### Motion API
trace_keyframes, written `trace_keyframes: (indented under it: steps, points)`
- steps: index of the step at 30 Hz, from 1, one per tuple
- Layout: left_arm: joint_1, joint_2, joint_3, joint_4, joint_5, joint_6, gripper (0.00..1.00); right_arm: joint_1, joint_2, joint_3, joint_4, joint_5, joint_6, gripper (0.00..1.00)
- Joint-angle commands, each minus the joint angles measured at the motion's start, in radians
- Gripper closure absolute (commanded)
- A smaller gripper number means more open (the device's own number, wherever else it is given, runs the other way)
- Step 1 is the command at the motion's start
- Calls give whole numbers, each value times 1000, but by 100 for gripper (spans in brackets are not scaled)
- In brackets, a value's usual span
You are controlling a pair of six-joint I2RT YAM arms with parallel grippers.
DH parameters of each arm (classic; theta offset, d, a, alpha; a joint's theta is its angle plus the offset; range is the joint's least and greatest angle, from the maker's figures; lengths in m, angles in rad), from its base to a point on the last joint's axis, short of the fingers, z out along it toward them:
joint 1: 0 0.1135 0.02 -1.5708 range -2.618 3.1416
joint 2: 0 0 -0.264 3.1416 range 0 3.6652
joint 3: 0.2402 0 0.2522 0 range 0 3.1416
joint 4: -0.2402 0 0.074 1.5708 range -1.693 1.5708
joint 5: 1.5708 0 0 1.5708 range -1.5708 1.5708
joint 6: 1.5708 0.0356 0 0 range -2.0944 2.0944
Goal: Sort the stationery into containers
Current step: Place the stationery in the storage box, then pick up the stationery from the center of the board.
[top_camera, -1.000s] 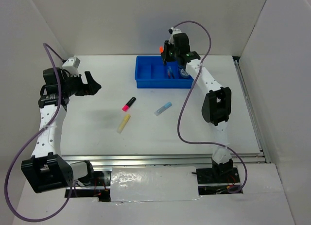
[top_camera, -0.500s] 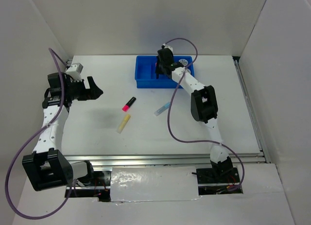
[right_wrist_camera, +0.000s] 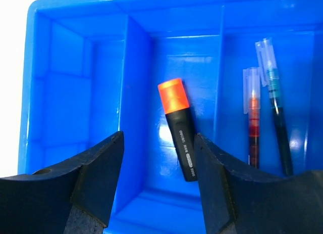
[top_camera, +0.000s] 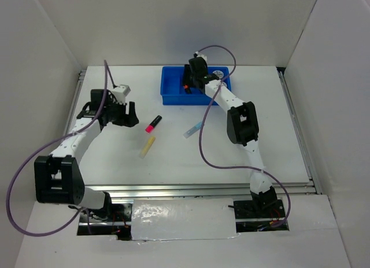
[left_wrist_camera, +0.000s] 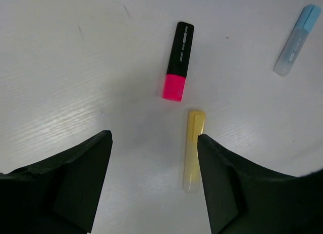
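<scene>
The bright blue divided tray (top_camera: 173, 97) stands at the back centre. My right gripper (top_camera: 192, 81) hovers over it, open and empty, in the right wrist view (right_wrist_camera: 158, 139). The orange highlighter (right_wrist_camera: 179, 128) lies loose in the tray's middle compartment (right_wrist_camera: 133, 92), between the jaws but apart from them. My left gripper (top_camera: 133, 116) is open and empty, just left of the pink highlighter (top_camera: 153, 124). The left wrist view shows the gripper (left_wrist_camera: 154, 139) above bare table, with the pink highlighter (left_wrist_camera: 177, 59), the pale yellow one (left_wrist_camera: 193, 148) and the light blue one (left_wrist_camera: 297, 39) ahead.
A red pen (right_wrist_camera: 252, 118) and a thin blue pen (right_wrist_camera: 276, 118) lie in the compartment to the right of the orange highlighter. A patterned roll (top_camera: 218, 76) shows at the tray's right end. The yellow (top_camera: 147, 146) and light blue (top_camera: 193, 129) highlighters lie mid-table. White walls enclose the table.
My right gripper came down over the tray and let go of the orange highlighter, which now lies inside. My left arm swung right and lower, close to the pink highlighter.
</scene>
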Motion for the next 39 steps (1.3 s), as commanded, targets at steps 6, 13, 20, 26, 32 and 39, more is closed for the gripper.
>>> trace_keyframes:
  steps: [6, 13, 20, 26, 32, 39]
  points:
    - [-164, 153, 73, 61, -183, 14, 32, -23, -233, -70, 15, -169, -37, 36]
    - [-256, 280, 101, 90, -250, 17, 38, -66, -525, -325, 33, -248, -148, 37]
    - [-293, 399, 165, 90, -275, 14, 34, -124, -684, -497, 13, -315, -202, 36]
    - [-304, 492, 216, 64, -318, 27, 34, -148, -789, -601, 32, -383, -256, 36]
    - [-304, 535, 222, 64, -342, 27, 40, -141, -855, -647, 21, -467, -409, 36]
    - [-304, 552, 246, 20, -301, 34, 71, -117, -939, -728, -3, -570, -664, 34]
